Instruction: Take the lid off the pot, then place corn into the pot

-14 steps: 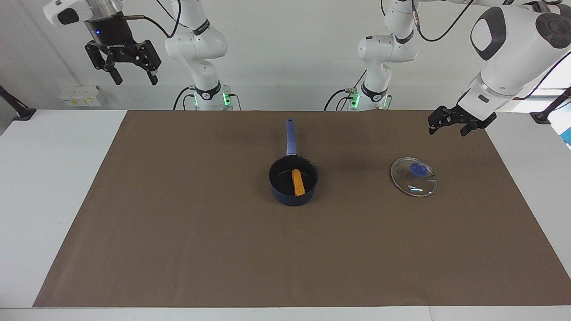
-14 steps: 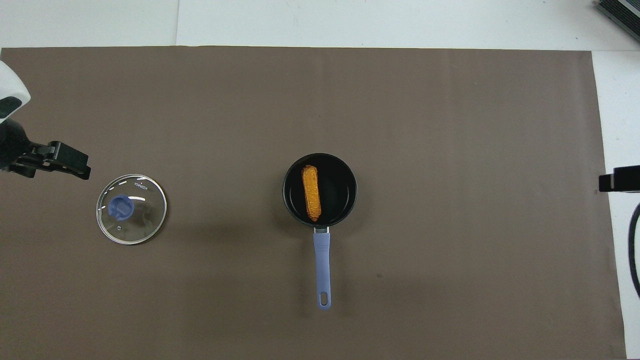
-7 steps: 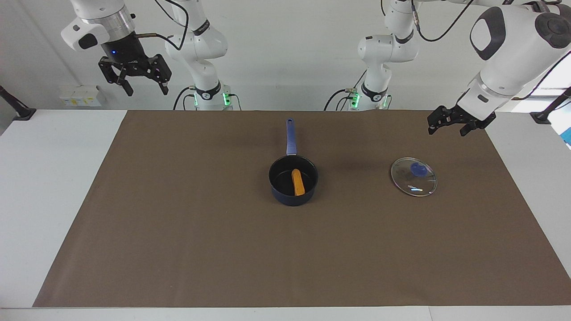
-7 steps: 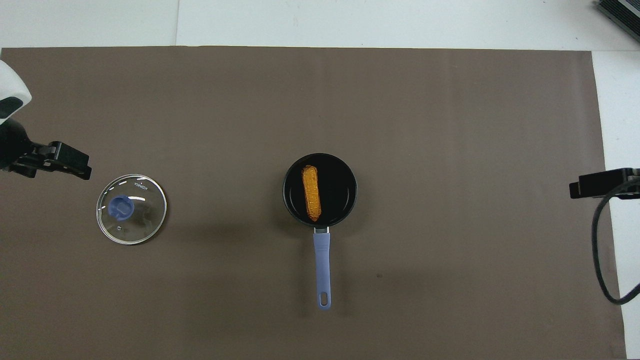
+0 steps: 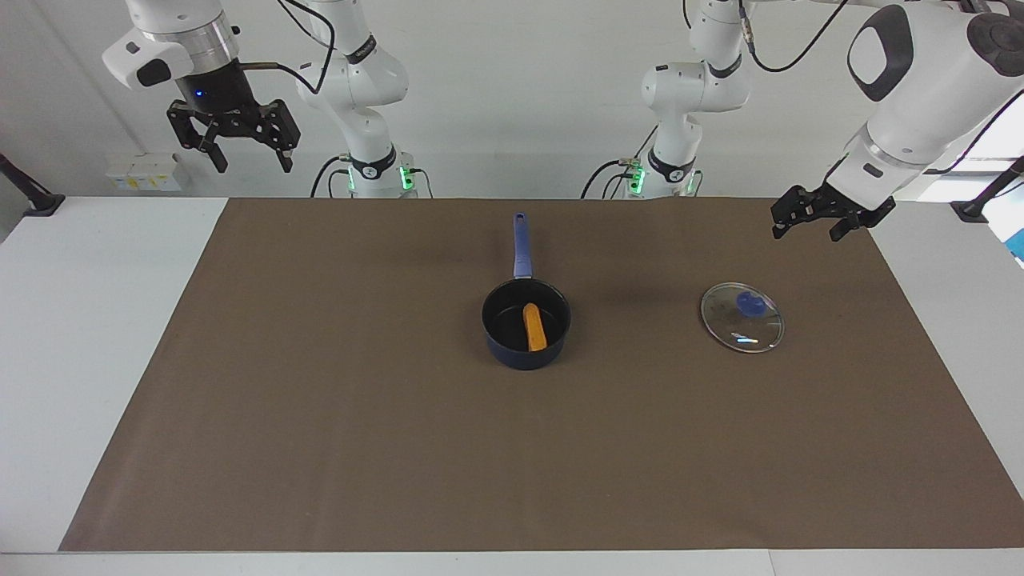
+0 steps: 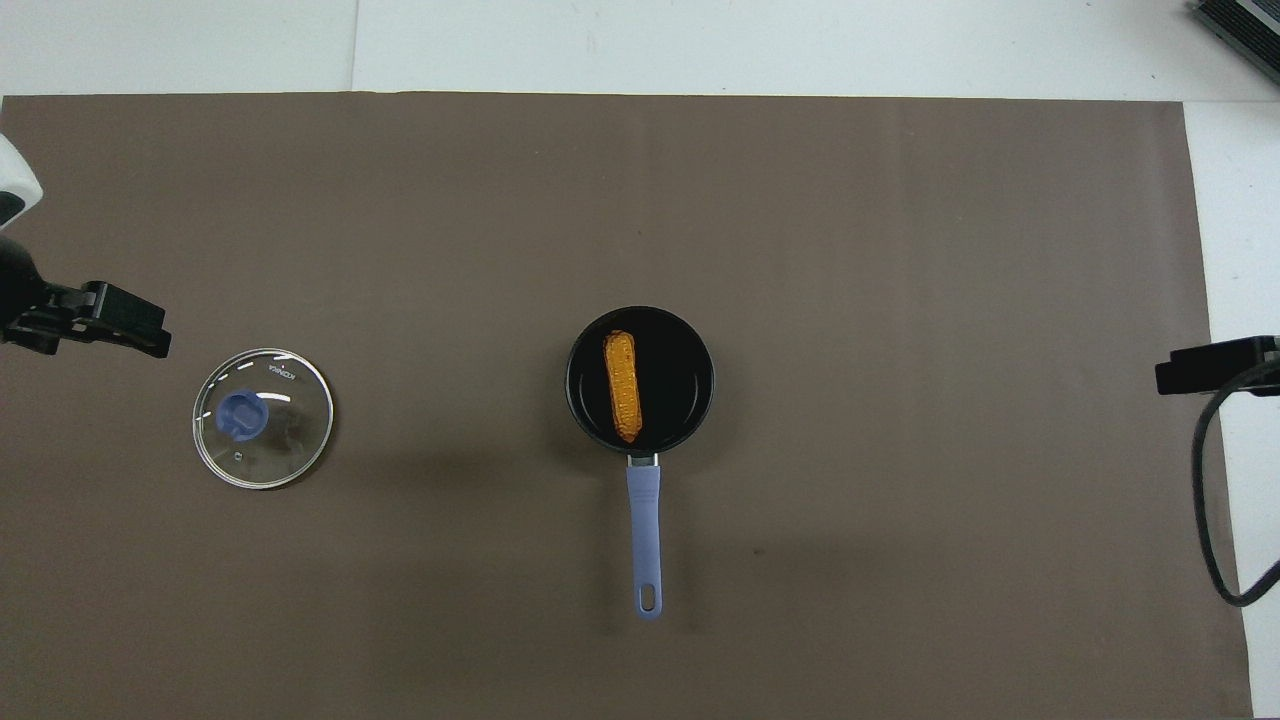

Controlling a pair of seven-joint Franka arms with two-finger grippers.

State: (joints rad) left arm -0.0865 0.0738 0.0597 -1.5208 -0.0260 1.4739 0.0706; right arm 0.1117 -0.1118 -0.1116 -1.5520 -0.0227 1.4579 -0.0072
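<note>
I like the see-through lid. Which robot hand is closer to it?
Left. The left gripper hangs beside the lid; the right gripper is up at the table's right-arm end.

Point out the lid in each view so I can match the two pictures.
Facing view: the lid lies flat on the brown mat, toward the left arm's end of the table, apart from the pot.
Overhead view: the lid lies level with the pot, toward the left arm's end.
Shared landmark: the pot, its handle pointing toward the robots, with the corn inside.
</note>
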